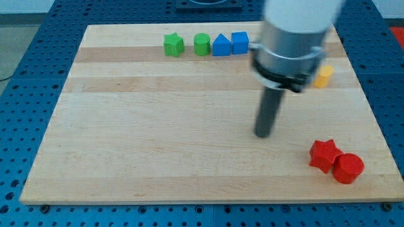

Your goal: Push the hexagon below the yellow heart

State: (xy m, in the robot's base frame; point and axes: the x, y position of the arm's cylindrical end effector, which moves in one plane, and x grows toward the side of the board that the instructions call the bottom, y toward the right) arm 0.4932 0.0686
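Observation:
My tip [262, 134] rests on the wooden board [158, 139], right of its middle, touching no block. A yellow block [324, 76] sits at the view's upper right, partly hidden behind the arm's grey body [293, 38]; I cannot make out its shape. No other yellow block shows, and the arm hides part of the board's top right. The tip is well below and left of the yellow block. A red star [324, 154] and a round red block [348, 168] touch each other at the lower right, right of and below the tip.
Along the view's top edge stand a green star [173, 45], a round green block [201, 44], a blue triangle [221, 45] and a blue cube [240, 42] in a row. Blue perforated table surrounds the board.

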